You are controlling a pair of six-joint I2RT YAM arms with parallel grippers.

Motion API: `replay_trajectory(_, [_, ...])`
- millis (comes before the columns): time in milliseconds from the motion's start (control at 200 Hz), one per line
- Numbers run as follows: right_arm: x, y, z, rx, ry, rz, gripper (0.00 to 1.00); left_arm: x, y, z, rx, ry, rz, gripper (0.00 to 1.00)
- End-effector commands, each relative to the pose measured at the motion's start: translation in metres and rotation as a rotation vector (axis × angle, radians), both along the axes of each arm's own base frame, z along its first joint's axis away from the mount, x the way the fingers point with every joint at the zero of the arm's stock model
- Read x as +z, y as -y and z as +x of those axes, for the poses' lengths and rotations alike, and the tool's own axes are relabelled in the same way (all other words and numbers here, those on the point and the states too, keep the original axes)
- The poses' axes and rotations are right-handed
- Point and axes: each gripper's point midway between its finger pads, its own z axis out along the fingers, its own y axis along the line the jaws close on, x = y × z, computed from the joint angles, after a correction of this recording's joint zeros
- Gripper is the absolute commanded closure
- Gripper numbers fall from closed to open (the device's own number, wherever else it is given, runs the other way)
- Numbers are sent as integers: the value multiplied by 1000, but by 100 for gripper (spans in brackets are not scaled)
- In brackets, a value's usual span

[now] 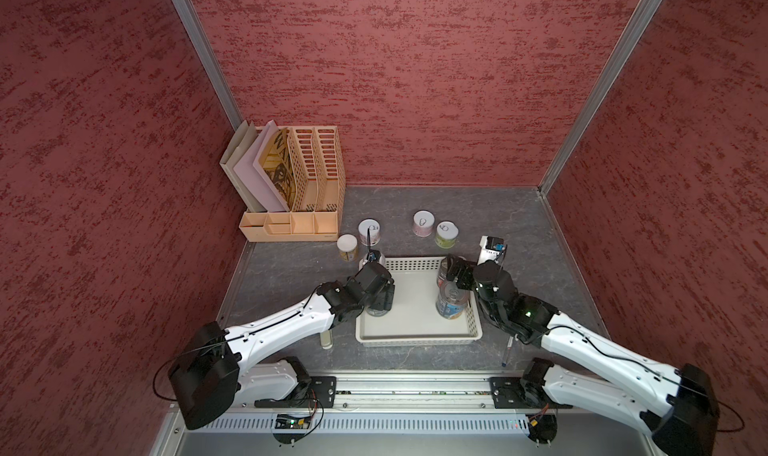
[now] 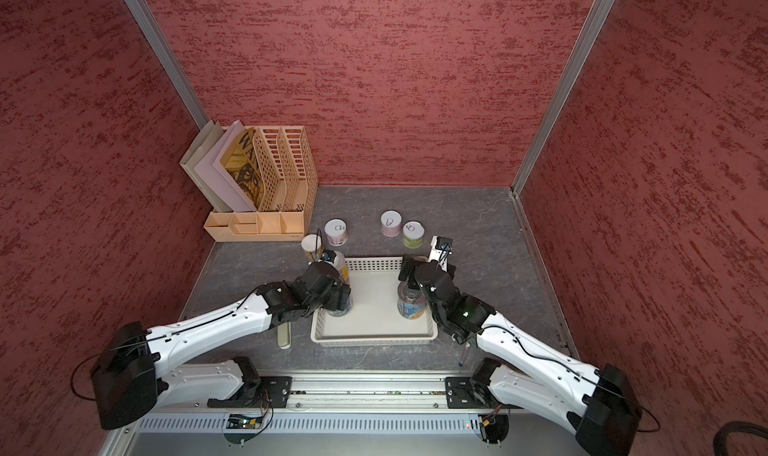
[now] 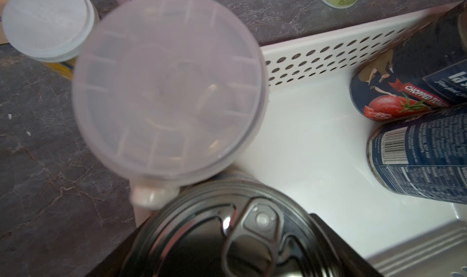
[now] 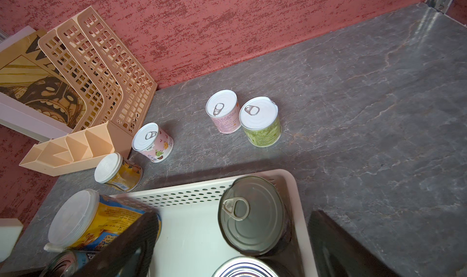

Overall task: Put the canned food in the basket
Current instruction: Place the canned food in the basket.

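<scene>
**Canned food, eight pieces, all upright.**

- **In the basket (image 1: 415, 340), four.**
  - The chopped-tomato can (image 3: 394, 96) is at 2 o'clock and the blue-labelled can (image 3: 417, 157) at 3 o'clock, close together.
  - The pull-tab can (image 3: 214, 237) is at 9 o'clock.
  - The yellow lidded can (image 4: 118, 215) is in the 10 o'clock corner, its foot seemingly inside the wall.
  - These cans line the two short sides. I judge this keeps the middle floor free for the cans outside.
- **On the worktop (image 1: 519, 225), four, beyond the basket.**
  - The small yellow can (image 4: 118, 173) and the pink-and-white tin (image 4: 153, 143) are at 11 o'clock, near each other.
  - The pink tin (image 4: 223, 111) is at 12 o'clock and the green tin (image 4: 261, 121) at 1 o'clock, side by side.
- **Left gripper (image 1: 382, 300).**
  - It reaches from above, clamped on the pull-tab can with its fingers against both sides of the rim.
  - The can's base is at or just above the basket floor; I cannot tell which.
  - Judged: a set-down is in hand and the release is not yet made.
- **Right gripper (image 1: 457, 275).**
  - Its jaws are spread fully and it hangs over the chopped-tomato can, holding nothing.
  - No contact shows. The wide stance probably serves to clear the can tops.
- **Other.**
  - A tan file organizer (image 1: 307, 171) is at 10 o'clock, against the back wall.
  - A beige case (image 1: 327, 338) is at 8 o'clock, just beside the basket.
</scene>
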Motion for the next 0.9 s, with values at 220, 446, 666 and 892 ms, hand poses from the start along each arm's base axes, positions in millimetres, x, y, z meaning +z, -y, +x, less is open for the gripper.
replay_trajectory(220, [11,-2,4,-3,19,26,2,3,-26,22,153,89,73,51])
replay_trajectory(446, [10,-3,4,1,16,26,1,-8,-28,24,184,68,121,32])
replay_trajectory(666, [10,-3,4,2,16,28,2,-9,-27,26,199,71,158,17])
replay_trajectory(892, [10,-3,4,4,16,27,2,-3,-27,24,198,91,136,0])
